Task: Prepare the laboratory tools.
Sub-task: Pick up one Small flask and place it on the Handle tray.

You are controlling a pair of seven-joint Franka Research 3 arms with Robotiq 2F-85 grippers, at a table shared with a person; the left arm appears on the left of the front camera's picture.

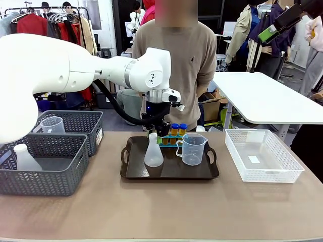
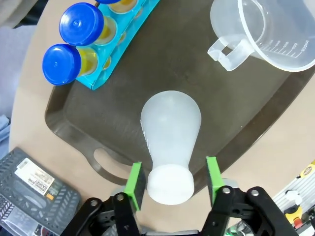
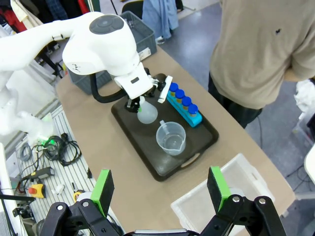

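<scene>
A long tan table [image 1: 166,206] carries everything, and the dark brown handled tray [image 1: 132,171] at its middle is the thing to steer by. A person in a beige sweater [image 1: 184,55] stands behind the tray at the far side. Left of the tray sit two grey plastic baskets [image 1: 55,174]; right of it lies a white mesh basket [image 1: 262,154]. On the tray's right half stands the clear plastic handled measuring beaker [image 1: 192,148]. On its left half stands the translucent white conical flask [image 2: 170,135], upright. Along the tray's far edge a turquoise rack [image 2: 123,46] holds slim blue-capped tubes of orange-yellow liquid [image 1: 177,130]. The left gripper [image 2: 172,183] hangs over the flask, green pads [image 2: 135,184] spread either side of its neck with slight gaps. The right gripper [image 3: 161,188], high above the table's near side, is spread wide, holding nothing.
</scene>
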